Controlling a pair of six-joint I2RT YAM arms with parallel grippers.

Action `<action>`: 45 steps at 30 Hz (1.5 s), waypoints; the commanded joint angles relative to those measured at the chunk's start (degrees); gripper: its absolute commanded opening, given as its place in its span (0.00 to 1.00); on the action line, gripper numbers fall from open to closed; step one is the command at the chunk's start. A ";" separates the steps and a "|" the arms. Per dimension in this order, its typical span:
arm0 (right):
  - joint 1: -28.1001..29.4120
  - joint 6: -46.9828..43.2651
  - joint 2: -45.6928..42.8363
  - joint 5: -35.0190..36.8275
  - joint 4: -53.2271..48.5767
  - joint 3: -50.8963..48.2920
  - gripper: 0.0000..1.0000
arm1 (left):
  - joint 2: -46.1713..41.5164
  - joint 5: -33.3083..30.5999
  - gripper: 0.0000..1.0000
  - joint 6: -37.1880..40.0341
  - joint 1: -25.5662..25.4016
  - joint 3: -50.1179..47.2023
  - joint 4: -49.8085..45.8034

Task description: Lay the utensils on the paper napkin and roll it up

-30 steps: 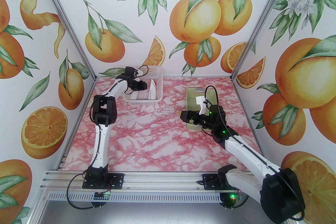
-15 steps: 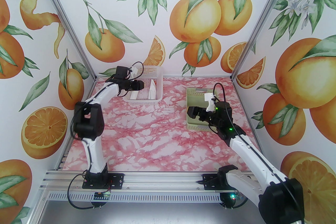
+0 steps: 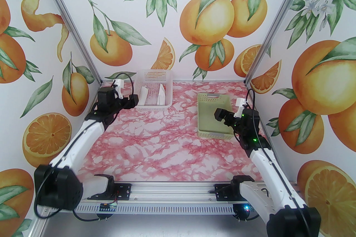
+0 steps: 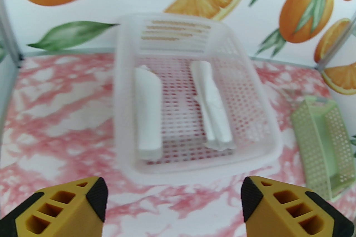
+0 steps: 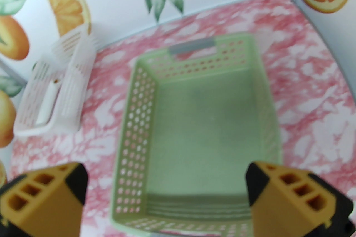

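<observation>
A white basket [image 3: 151, 108] with holes all over sits at the back of the table [image 3: 155, 147]. Two white paper rolls lie in it, side by side but apart. The paper napkin [image 3: 143, 95] is the fatter roll on the basket's left side. The other white roll [image 3: 161, 94] is thinner and lies on its right side.

A green basket [image 3: 214, 134] sits well to the right of the white basket. Its smooth green floor shows bare.

The left claw [image 3: 135, 100] is just beside the white basket's near left corner, outside it. Its two yellow fingers [image 4: 69, 208] are spread wide and pinch nothing. The right claw [image 3: 218, 115] is far to the right of the white basket, over the green one. It is spread wide too and holds nothing.

Whatever is inside the napkin is wrapped up, and I cannot see it. Both wrist views are blurry. From the right wrist, one roll shows between the white basket's walls, and I cannot tell which. A tiny orange speck [image 5: 57, 80] sits at its far end, too fuzzy to name. The green basket's near right corner is hidden behind the right arm from above.
</observation>
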 commanded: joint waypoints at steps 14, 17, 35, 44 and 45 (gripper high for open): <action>-0.32 -8.89 10.83 15.71 32.91 -17.73 1.00 | -10.36 -25.52 0.99 5.71 1.73 -24.17 20.63; -0.22 -9.87 14.63 14.82 35.10 -16.13 1.00 | -9.67 -25.43 1.00 7.39 2.19 -27.79 27.09; 4.40 -16.71 32.00 12.69 61.72 -15.42 1.00 | 6.46 -13.71 1.00 12.68 3.48 -30.47 44.31; 4.42 -15.54 37.31 15.26 63.48 -13.80 1.00 | 14.15 -4.38 1.00 15.36 3.96 -30.08 56.84; 4.40 -15.53 36.86 15.28 61.85 -13.44 1.00 | 15.16 -3.51 1.00 15.52 3.99 -30.01 58.50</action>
